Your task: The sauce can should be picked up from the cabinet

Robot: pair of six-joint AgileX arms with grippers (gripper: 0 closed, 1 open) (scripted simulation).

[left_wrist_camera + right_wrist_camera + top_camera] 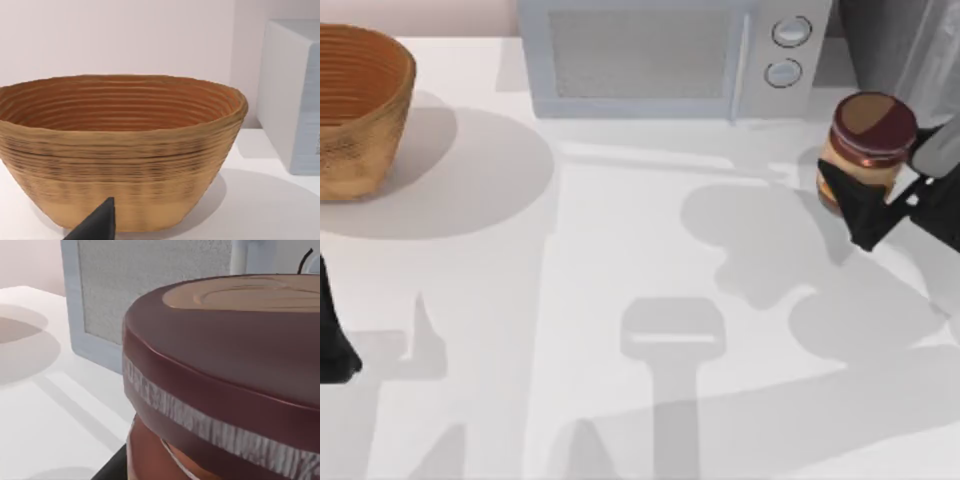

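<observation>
Right hand (865,205) is at the far right of the bench (620,300), closed around the sauce can (865,150). One dark finger (855,210) lies across the lower left of the can body; the rest of the arm runs off the right edge of the top view. The can stands upright, maroon-and-brown lid facing up, tan-orange body below a reddish rim band. It sits just in front of the microwave's (660,60) right end, below the two round knobs (790,32), and beside the dark grey cabinet (900,45) in the back right corner. Can't tell from above whether the can touches the bench or is lifted clear.

Right wrist view: sauce can lid (240,355) very close up, with the speckled microwave door panel (150,285) behind it.

Left arm is parked at the left edge of the bench, a dark part of it (332,340) visible. Left wrist view: one dark fingertip (97,225) in front of the woven basket (120,150); can't tell how far that hand is open. The basket (355,105) stands in the back left corner, well apart from the can.
</observation>
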